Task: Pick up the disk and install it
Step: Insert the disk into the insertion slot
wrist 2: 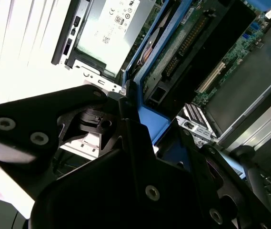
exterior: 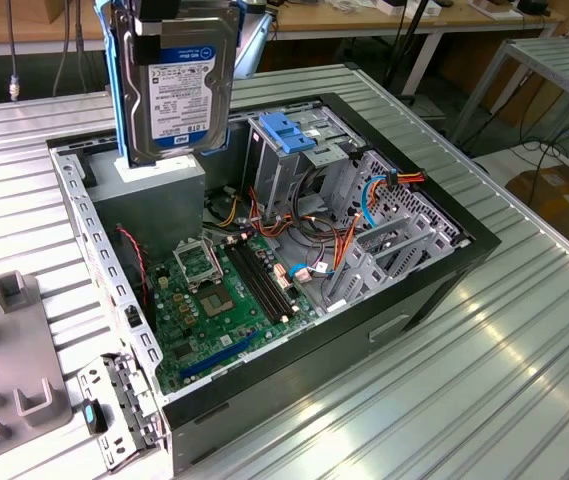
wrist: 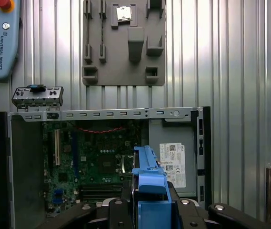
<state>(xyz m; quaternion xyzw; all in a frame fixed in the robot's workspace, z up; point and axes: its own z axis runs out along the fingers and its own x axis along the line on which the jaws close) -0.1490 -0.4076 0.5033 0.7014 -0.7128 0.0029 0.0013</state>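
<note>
You see the black gripper [exterior: 169,22] clamped narrow on the top edge of the flat, dark metal disk [exterior: 177,95] with a white label and blue plastic side rails. The disk is held upright in the upper left of the exterior view (label facing the camera). It hangs over the grey power-supply box [exterior: 154,190] inside the open black computer case [exterior: 434,290], apart from the green motherboard [exterior: 214,300].

Matte black pincer [wrist: 150,202], angular and moulded, dotted with small silver screws [wrist 2: 152,192] sunk in round recesses
</note>
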